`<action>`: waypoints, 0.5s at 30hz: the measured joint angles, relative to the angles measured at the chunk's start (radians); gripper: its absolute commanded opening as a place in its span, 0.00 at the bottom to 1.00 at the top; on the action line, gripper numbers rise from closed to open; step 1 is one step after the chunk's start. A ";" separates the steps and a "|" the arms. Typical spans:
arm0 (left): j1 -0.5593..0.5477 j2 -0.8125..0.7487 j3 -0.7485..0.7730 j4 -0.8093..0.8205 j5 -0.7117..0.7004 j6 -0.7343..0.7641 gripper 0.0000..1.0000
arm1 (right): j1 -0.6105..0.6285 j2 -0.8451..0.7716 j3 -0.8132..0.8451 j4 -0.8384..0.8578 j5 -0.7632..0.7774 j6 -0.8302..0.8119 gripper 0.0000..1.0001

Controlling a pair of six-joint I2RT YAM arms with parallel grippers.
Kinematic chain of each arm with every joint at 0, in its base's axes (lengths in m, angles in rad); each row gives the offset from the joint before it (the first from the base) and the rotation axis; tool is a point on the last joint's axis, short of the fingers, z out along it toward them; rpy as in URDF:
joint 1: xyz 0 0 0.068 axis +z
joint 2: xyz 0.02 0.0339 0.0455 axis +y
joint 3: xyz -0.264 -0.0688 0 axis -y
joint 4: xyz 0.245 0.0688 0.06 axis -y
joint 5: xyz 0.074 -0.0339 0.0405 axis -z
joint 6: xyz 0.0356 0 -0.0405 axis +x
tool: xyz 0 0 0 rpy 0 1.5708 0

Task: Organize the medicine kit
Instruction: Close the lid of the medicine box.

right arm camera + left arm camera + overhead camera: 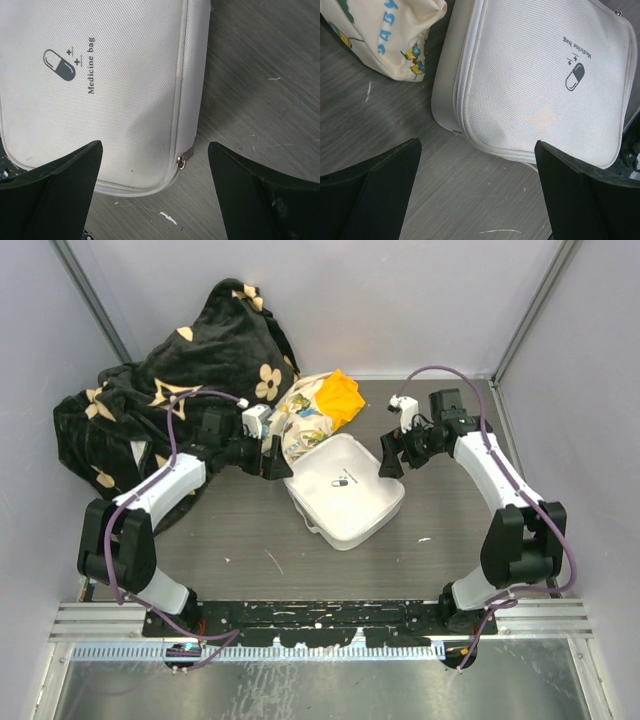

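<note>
From above, the medicine kit [345, 492] lies flat on the dark table [240, 535], about mid-table between the two arms, lid up and its small pill mark facing up. The left gripper [272, 462] sits just beside the kit's far left corner, and the right gripper [390, 456] just beside its far right corner. From up here I cannot make out how far either pair of jaws is parted, or whether they touch the case. A printed cloth bag [305, 418] with something orange on top lies just behind the kit, and a black flowered blanket [170, 390] is heaped in the far left corner.

The left wrist camera shows that gripper's two black fingers [375, 190] spread wide, with nothing between them. They hang over the table and one rounded corner of the kit, and I cannot tell whether they touch it. The cloth bag lies just beside the case.

The right wrist camera shows the same on that side: jaws standing wide apart and holding nothing, above another corner of the kit. A small metal zip pull [181, 160] rests at that corner, lying between the two fingers in this view.
</note>
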 measured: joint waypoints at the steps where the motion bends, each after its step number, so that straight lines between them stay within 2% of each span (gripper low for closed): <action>1: -0.003 0.008 -0.008 0.010 -0.001 -0.024 0.96 | 0.000 0.023 -0.011 0.010 -0.003 0.000 0.92; 4: -0.011 0.038 -0.020 0.035 -0.008 -0.087 0.92 | 0.000 0.075 -0.032 0.031 -0.017 -0.002 0.92; 11: -0.031 0.101 -0.021 0.059 -0.012 -0.155 0.67 | 0.000 0.125 -0.075 0.035 -0.108 -0.045 0.88; 15: -0.037 0.151 -0.007 0.051 -0.011 -0.181 0.56 | 0.000 0.124 -0.097 0.017 -0.162 -0.110 0.87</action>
